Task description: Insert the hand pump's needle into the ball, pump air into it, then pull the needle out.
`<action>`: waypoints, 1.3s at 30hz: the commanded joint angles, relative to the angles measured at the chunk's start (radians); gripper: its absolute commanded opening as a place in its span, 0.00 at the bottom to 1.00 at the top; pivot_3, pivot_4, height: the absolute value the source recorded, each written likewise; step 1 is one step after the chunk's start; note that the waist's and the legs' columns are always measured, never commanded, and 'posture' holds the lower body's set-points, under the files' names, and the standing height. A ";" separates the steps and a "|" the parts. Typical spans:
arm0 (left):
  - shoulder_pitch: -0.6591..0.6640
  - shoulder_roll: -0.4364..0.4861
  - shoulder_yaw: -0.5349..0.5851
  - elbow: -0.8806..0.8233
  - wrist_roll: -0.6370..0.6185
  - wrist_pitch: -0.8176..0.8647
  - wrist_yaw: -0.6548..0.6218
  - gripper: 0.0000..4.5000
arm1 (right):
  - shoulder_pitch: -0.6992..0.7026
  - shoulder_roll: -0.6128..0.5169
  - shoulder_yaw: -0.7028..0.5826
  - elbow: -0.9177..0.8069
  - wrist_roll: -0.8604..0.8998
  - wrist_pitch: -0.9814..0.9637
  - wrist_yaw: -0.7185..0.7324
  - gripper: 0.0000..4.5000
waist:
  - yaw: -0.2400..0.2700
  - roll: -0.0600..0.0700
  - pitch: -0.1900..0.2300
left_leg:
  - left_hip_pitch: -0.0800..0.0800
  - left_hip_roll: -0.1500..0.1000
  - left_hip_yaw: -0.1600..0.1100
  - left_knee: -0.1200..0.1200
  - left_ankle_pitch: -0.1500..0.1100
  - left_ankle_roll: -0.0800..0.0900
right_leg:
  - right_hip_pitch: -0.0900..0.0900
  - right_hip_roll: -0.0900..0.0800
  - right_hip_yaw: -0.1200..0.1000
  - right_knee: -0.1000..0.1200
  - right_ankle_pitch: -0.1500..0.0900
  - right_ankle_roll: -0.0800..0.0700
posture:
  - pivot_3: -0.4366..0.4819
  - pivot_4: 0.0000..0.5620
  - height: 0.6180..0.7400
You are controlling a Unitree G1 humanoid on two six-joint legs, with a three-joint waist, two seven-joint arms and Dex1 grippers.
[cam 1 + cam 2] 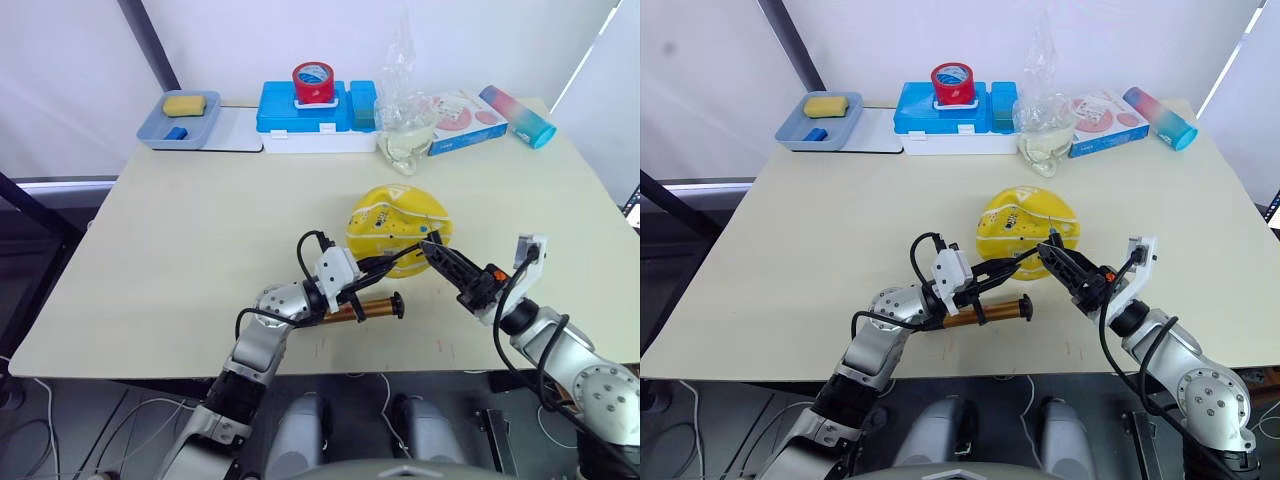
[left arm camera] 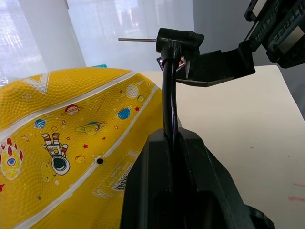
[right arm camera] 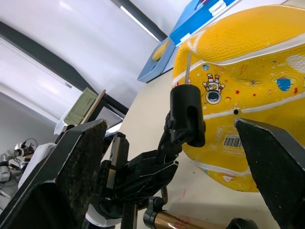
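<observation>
While my left gripper clamps the thin black hose of one slim amber-gold metal hand pump, my right gripper spreads wide around one thin metal needle. One dented, pebbled yellow rubber ball sits mid-tabletop, bare surface all round.

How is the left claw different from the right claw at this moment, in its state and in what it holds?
The left claw is shut on the pump's hose, while the right claw is open. The left claw grips something; the right claw holds nothing, and the needle fitting stands between its spread fingers. Both claws point toward the yellow ball.
</observation>
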 commanded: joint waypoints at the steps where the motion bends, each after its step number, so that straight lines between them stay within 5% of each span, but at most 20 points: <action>1: -0.005 -0.004 -0.003 -0.028 -0.006 -0.016 0.001 0.00 | -0.008 0.001 0.002 -0.018 -0.005 -0.027 0.012 0.82 | 0.000 0.000 0.000 | 0.000 0.000 0.000 0.000 0.000 0.000 | 0.000 0.000 0.000 0.000 0.000 0.000 | 0.48 0.27 1.00; 7: -0.010 -0.005 -0.003 -0.024 -0.009 -0.014 -0.002 0.00 | -0.018 0.017 0.016 -0.003 -0.024 -0.046 0.012 0.09 | 0.000 0.000 0.000 | 0.000 0.000 0.000 0.000 0.000 0.000 | 0.000 0.000 0.000 0.000 0.000 0.000 | 0.48 0.27 1.00; 27: -0.003 0.007 -0.009 -0.023 -0.046 0.017 -0.055 0.00 | -0.023 0.028 0.001 -0.016 -0.025 -0.066 0.038 0.07 | 0.000 0.000 0.000 | -0.012 -0.001 0.000 0.004 0.000 0.000 | -0.011 0.001 0.000 0.002 0.000 0.000 | 0.48 0.27 1.00; 32: -0.001 0.014 0.000 -0.031 -0.061 0.038 -0.063 0.00 | 0.009 -0.048 0.007 -0.030 -0.053 -0.037 0.102 0.07 | 0.000 0.000 0.000 | -0.013 -0.001 0.000 0.006 0.000 0.000 | -0.011 0.001 0.000 0.003 0.001 -0.001 | 0.48 0.27 1.00; 39: -0.041 0.045 0.046 -0.101 -0.114 0.105 -0.076 0.60 | 0.058 -0.247 -0.053 -0.029 -0.084 -0.029 0.307 0.07 | 0.001 0.000 0.000 | -0.013 -0.001 0.000 0.006 0.000 0.000 | -0.011 0.001 0.000 0.003 0.001 -0.001 | 0.48 0.27 1.00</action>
